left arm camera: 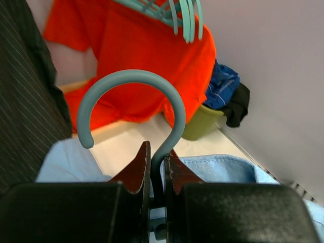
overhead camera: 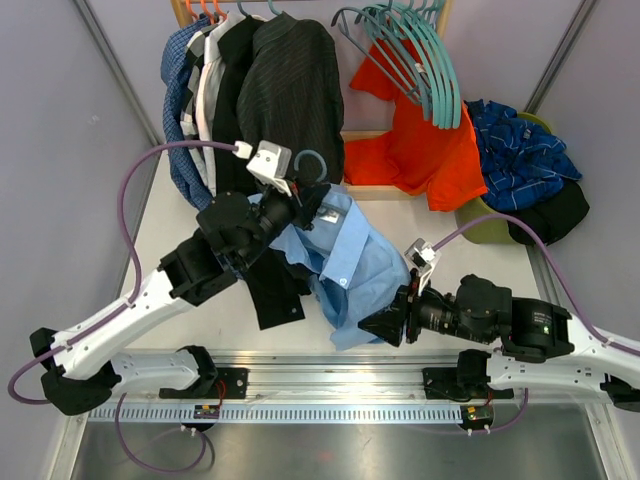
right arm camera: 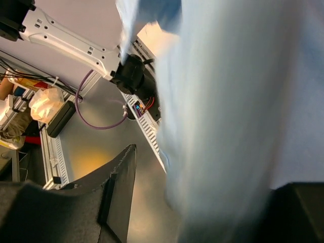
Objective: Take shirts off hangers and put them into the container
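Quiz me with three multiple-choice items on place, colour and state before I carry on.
1. Where is the container?
A) far right of the table
B) mid-table
C) far left
2. What colour is the shirt lying mid-table?
A) white
B) light blue
C) orange
3. What is the left gripper doing?
A) open over the shirt
B) shut on the hanger hook
C) shut on a sleeve

Answers: 1 A, its green rim shows under piled shirts at far right. 2 B, pale blue cloth spreads there. 3 B, it pinches the teal hook's stem.
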Robot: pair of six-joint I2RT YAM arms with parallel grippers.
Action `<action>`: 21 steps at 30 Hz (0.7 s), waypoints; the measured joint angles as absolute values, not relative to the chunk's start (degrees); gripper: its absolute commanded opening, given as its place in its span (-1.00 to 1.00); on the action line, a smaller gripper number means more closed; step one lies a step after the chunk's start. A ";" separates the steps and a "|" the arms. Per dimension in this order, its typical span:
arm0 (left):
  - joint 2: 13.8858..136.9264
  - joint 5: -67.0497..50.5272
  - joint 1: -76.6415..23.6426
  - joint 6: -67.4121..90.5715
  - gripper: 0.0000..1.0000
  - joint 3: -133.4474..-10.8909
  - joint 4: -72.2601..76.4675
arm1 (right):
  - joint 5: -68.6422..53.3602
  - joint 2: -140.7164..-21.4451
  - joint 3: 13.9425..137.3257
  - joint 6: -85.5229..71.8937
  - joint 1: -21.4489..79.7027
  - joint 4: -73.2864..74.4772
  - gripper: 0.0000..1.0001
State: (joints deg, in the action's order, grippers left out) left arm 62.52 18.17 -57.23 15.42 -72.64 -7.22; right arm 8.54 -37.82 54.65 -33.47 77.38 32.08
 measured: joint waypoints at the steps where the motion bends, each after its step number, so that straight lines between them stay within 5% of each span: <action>1: 62.76 18.17 -56.51 14.74 -1.00 -73.76 -7.62 | 8.56 -37.41 54.33 -33.54 77.38 32.01 -0.02; 2: 62.81 18.15 -55.70 14.24 -1.00 -74.59 -7.88 | 8.60 -37.10 54.06 -33.58 77.38 32.10 -0.11; 5: 62.74 18.68 -53.87 12.73 -1.00 -76.34 -8.10 | 9.45 -35.86 53.10 -34.02 77.38 33.06 -0.90; 6: 62.57 19.09 -53.52 12.23 -1.00 -76.66 -8.10 | 9.61 -35.38 52.90 -34.35 77.38 33.65 -1.00; 21: 39.18 21.91 -53.52 20.18 -1.00 -51.83 -11.68 | 30.74 -23.73 63.16 -34.37 77.76 50.85 -1.00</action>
State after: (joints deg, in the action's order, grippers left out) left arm 39.18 21.91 -53.52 20.18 -51.83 -11.68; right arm 30.74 -23.73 63.16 -34.37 77.76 50.85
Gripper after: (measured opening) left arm 0.080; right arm 0.014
